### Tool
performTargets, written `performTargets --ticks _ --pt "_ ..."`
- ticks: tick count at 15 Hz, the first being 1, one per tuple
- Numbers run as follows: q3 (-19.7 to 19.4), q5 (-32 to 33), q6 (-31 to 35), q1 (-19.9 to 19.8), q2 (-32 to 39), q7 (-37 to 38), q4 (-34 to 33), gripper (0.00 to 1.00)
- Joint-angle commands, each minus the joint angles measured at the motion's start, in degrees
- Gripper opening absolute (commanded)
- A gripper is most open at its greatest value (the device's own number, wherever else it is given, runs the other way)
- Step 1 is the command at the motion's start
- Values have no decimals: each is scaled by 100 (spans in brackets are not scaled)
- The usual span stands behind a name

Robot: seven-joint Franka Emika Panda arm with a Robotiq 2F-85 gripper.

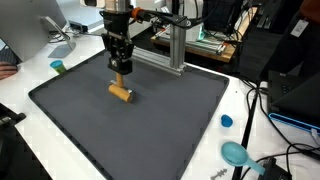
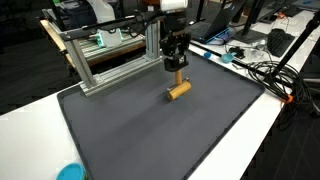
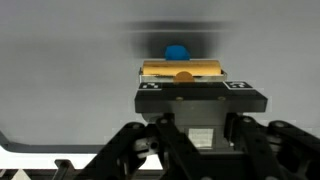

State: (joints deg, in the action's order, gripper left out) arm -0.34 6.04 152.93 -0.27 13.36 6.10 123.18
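wooden roller [image 1: 121,93]: pale wood, smooth, matt | mat [image 1: 160,125]: dark grey, matt, cloth-like | frame [image 1: 176,45]: silvery metal, satin | hand [image 1: 120,68]: black, matt | tabletop [image 2: 30,125]: white, smooth

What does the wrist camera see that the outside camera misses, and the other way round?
Best seen in the wrist view: a blurred blue spot just beyond the wooden roller. Only an exterior view: the gripper seen whole above the roller, the metal frame, the white table and a blue cap. Both: the wooden roller held above the grey mat.
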Motion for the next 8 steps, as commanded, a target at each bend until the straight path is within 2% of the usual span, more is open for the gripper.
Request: performTargets --ticks 1,6,8 --pt "-160 104 -156 122 195 247 -238 22" --pt "-371 383 -527 249 292 623 -370 22" --pt "-289 187 -471 200 269 482 -354 22"
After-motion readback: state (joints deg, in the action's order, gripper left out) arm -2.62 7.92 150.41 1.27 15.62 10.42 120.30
